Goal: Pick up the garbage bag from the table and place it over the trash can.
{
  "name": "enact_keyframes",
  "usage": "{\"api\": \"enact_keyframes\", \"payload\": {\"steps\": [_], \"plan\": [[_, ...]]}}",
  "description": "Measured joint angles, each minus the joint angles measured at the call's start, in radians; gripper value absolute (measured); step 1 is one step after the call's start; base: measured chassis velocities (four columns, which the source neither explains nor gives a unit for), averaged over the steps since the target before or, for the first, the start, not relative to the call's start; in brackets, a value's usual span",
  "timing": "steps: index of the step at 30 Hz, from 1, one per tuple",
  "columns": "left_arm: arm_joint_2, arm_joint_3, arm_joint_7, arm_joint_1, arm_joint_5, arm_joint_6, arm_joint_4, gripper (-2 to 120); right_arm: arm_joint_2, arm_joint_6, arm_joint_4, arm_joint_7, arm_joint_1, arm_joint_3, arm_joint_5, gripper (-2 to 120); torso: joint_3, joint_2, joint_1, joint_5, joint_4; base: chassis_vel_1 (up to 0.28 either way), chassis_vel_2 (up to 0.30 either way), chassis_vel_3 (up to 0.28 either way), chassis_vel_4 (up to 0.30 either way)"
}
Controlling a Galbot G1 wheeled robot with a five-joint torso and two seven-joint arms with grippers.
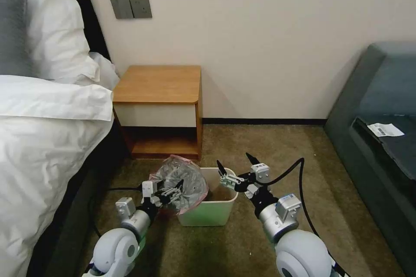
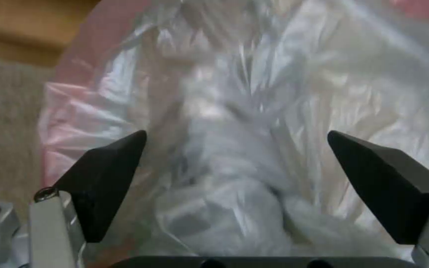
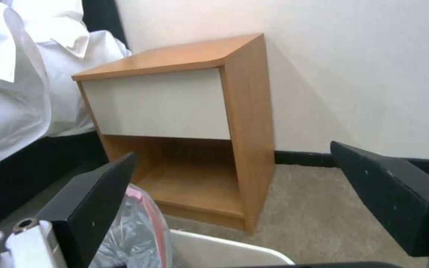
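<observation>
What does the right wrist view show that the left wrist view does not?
Right wrist view alone: the table with its drawer front and open shelf, the wall, the bed, the trash can rim, the open right gripper. Left wrist view alone: the open left gripper, close over the crinkled plastic. Both: the garbage bag and carpet.

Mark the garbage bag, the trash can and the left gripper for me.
garbage bag (image 1: 190,179): head view, crinkled grey side.
trash can (image 1: 210,215): head view, front wall.
left gripper (image 2: 237,143): left wrist view, midway between its open fingertips, at the bag.

Crinkled garbage bag (image 1: 180,181) bunched on trash can (image 1: 212,212) — table (image 1: 160,84) behind.
</observation>
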Motion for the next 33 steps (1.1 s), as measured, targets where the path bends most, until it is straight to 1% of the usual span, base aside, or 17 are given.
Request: {"api": "enact_keyframes", "payload": {"steps": [1, 2, 8, 15, 27, 30, 33], "plan": [[0.001, 0.001, -0.01, -0.006, -0.012, 0.026, 0.005, 93, 0.0, 0.001, 0.003, 0.0, -0.002, 0.001, 0.0, 100, 0.0, 0.0, 0.0, -0.0001, 0.0, 0.0, 0.0, 0.0, 0.0], [0.002, 0.001, -0.013, -0.008, -0.015, 0.032, 0.008, 93, 0.001, 0.001, 0.005, 0.0, -0.003, 0.003, 0.0, 100, 0.0, 0.0, 0.0, -0.0001, 0.0, 0.0, 0.0, 0.0, 0.0], [0.004, 0.0, -0.025, -0.016, -0.02, 0.043, 0.015, 93, 0.001, 0.006, 0.005, 0.0, -0.007, 0.009, -0.001, 100, 0.0, 0.0, 0.0, -0.0001, 0.0, 0.0, 0.0, 0.0, 0.0], [-0.005, -0.035, -0.029, 0.014, -0.035, 0.023, -0.008, 93, 0.011, 0.015, -0.016, -0.002, -0.008, 0.014, -0.006, 100, 0.0, 0.0, 0.0, -0.0001, 0.0001, 0.0, 0.0, 0.0, 0.0], [-0.031, -0.039, -0.045, 0.007, -0.012, -0.002, 0.039, 91, 0.016, 0.058, -0.018, -0.006, -0.032, 0.039, -0.026, 100, 0.0, 0.0, 0.0, 0.0003, 0.0001, 0.0, 0.0, 0.0, 0.0], [-0.035, -0.033, -0.049, -0.005, -0.01, -0.005, 0.054, 89, 0.023, 0.069, -0.011, -0.01, -0.041, 0.037, -0.043, 100, 0.0, 0.0, 0.0, 0.0008, 0.0002, 0.0, 0.0, 0.0, 0.0], [-0.041, -0.025, -0.05, -0.02, -0.01, -0.006, 0.072, 80, 0.028, 0.076, -0.006, -0.013, -0.045, 0.036, -0.054, 100, 0.0, 0.0, 0.0, 0.0011, 0.0003, 0.0, 0.0, 0.0, 0.0]]}}
